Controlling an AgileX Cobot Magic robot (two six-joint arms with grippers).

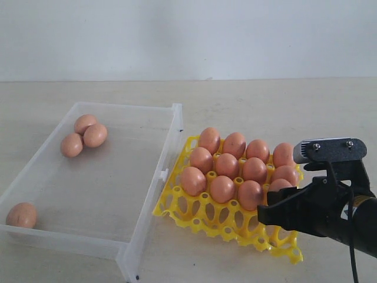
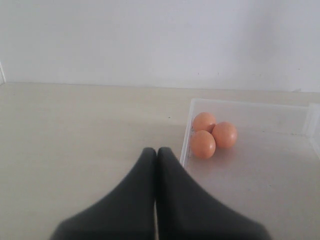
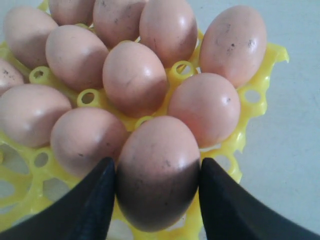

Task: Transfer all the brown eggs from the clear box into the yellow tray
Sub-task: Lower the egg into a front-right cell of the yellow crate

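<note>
The yellow tray (image 1: 200, 215) holds several brown eggs (image 1: 227, 165) in its back rows. My right gripper (image 1: 272, 203) is at the tray's right side, shut on a brown egg (image 3: 159, 165). Both fingers (image 3: 100, 195) press the egg's sides, low over a cup in the tray (image 3: 250, 107). I cannot tell whether the egg rests in the cup. The clear box (image 1: 168, 147) on the left keeps three brown eggs (image 1: 83, 134) at its far end and one egg (image 1: 21, 215) at its near left corner. My left gripper (image 2: 156, 152) is shut and empty, just outside the box wall (image 2: 250, 103).
The tray's front row of cups (image 1: 235, 221) shows open yellow lattice. The box and tray stand side by side on a pale tabletop (image 1: 265, 100) in front of a white wall. The left arm does not appear in the exterior view.
</note>
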